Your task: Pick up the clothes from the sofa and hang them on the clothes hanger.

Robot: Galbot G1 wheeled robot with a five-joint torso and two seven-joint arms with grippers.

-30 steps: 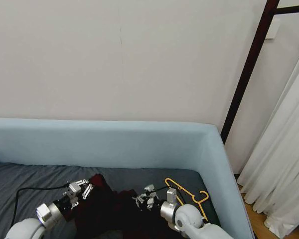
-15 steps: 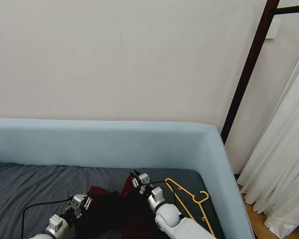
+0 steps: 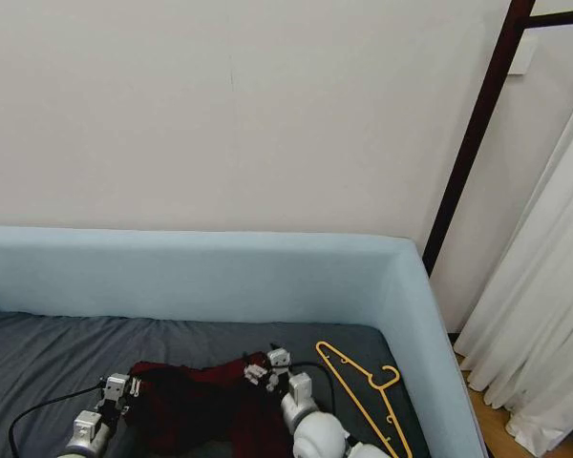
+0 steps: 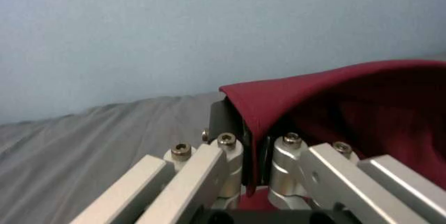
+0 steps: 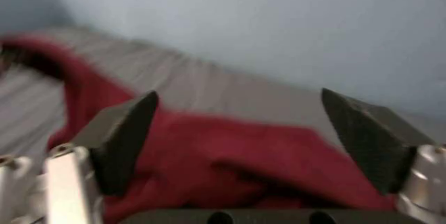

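Note:
A dark red garment (image 3: 196, 408) lies spread on the grey seat of the light blue sofa (image 3: 267, 277). My left gripper (image 3: 119, 388) is at the garment's left edge. The left wrist view has that gripper (image 4: 252, 148) shut on a fold of the red cloth (image 4: 327, 93). My right gripper (image 3: 265, 367) hovers over the garment's right end, near the sofa back. Seen from the right wrist, it (image 5: 244, 130) is open, with its dark fingertips (image 5: 129, 130) wide apart above the red cloth (image 5: 209, 166). A yellow hanger (image 3: 358, 382) lies on the seat to the right of it.
The sofa's right arm (image 3: 415, 334) rises just beyond the hanger. A dark rack pole (image 3: 473, 143) stands behind that corner, against the pale wall. White curtains (image 3: 544, 315) hang at the far right. Bare grey seat (image 3: 48, 353) stretches to the left.
My left gripper has drawn leftward with the garment's edge, stretching the cloth out flatter and wider. The right gripper rose toward the sofa back, then dropped a little.

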